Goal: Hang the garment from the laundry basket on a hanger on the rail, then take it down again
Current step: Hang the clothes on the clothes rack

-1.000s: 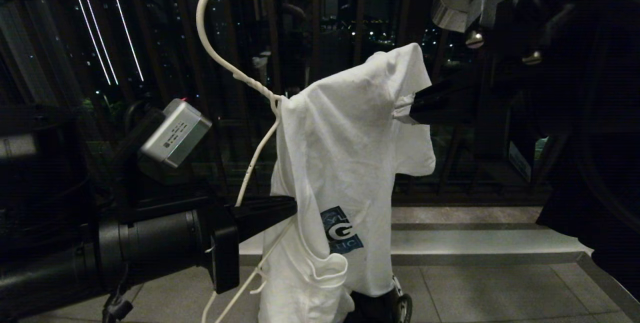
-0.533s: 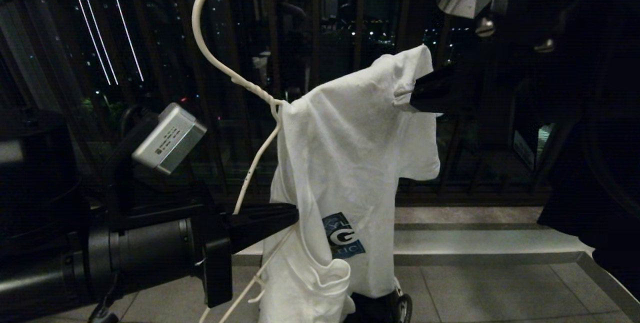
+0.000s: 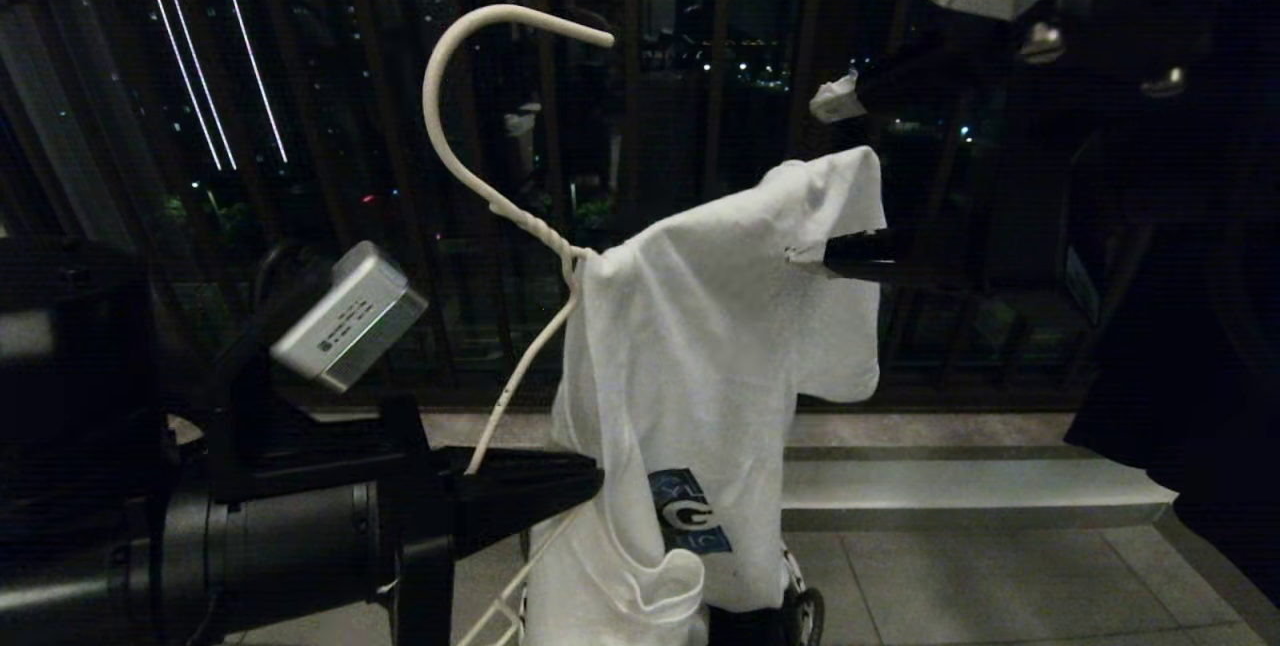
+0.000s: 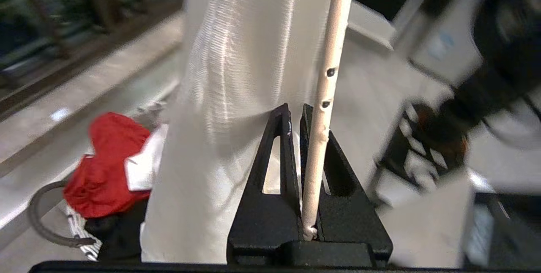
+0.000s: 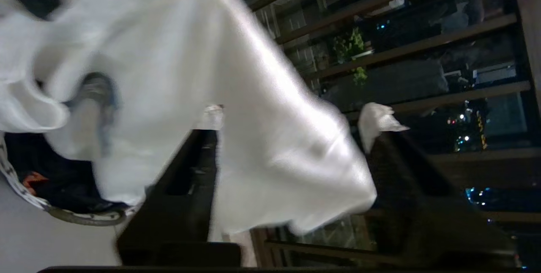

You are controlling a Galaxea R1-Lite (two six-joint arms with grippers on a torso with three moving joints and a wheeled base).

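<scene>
Backing pale floor tiles [image 3: 950,586], dark balcony railing [image 3: 700,126].

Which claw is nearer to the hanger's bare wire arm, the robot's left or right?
Left. The left claw is shut on the hanger itself. The right claw stands open at the T-shirt shoulder, on the far side from that wire.

Soft matt white cloth garment [image 3: 700,346], smooth, perhaps coated white wire hanger [image 3: 470,166], matt black pincers.
</scene>
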